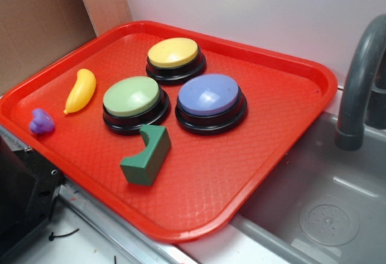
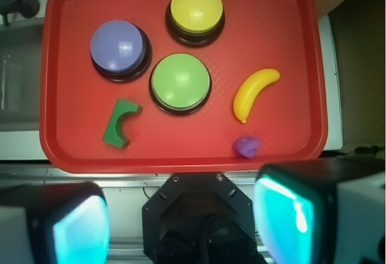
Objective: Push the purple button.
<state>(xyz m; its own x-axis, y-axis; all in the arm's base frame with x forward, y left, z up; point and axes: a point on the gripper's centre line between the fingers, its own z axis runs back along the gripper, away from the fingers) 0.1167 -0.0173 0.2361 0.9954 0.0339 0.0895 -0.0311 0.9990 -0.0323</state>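
The purple button (image 1: 209,95) has a periwinkle domed top and a black base. It sits on the red tray (image 1: 283,119), right of the green-topped button (image 1: 131,97) and in front of the yellow-topped button (image 1: 174,53). In the wrist view the purple button (image 2: 117,47) is at the upper left. My gripper (image 2: 181,222) is high above the tray's near edge, well away from the button. Its two fingers (image 2: 283,216) stand wide apart, open and empty. The gripper does not show in the exterior view.
On the tray also lie a green arch block (image 1: 146,155), a yellow banana (image 1: 81,90) and a small purple toy (image 1: 41,122). A grey sink (image 1: 325,210) with a grey faucet (image 1: 359,83) is on the right. The robot's black base (image 2: 202,213) is below the gripper.
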